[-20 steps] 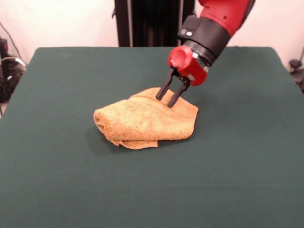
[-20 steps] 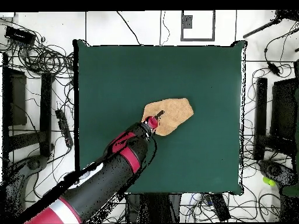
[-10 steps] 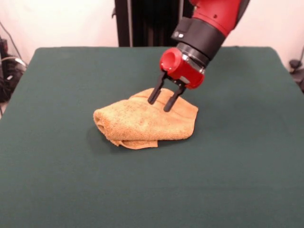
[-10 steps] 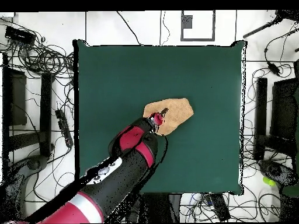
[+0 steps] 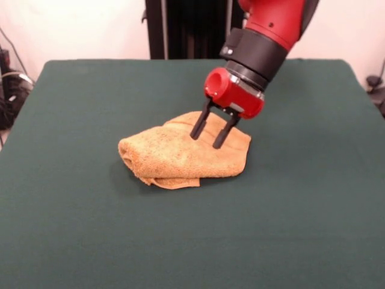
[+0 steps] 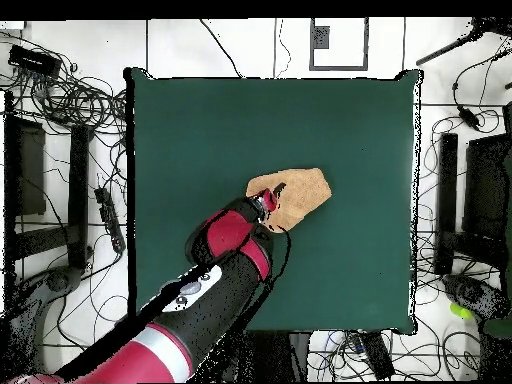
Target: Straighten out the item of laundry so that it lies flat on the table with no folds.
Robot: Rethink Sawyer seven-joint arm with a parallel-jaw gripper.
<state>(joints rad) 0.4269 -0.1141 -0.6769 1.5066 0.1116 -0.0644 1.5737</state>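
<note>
The tan-orange towel [image 5: 180,153] lies bunched and folded over itself near the middle of the dark green table [image 5: 90,229]. It also shows in the overhead view [image 6: 298,195] on the table [image 6: 200,130]. My gripper [image 5: 207,137] is open, its two black fingers pointing down over the towel's far right part, tips at or just above the cloth. It holds nothing. In the overhead view the gripper [image 6: 274,201] sits over the towel's left part. The woven bands and the white tag do not show.
The red and black arm [image 6: 215,270] reaches from the bottom left across the table's near part in the overhead view. Cables and dark equipment [image 6: 60,150] lie on the floor around the table.
The gripper has shifted a little across the towel's top, away from its far edge, and stays open. The towel has not moved.
</note>
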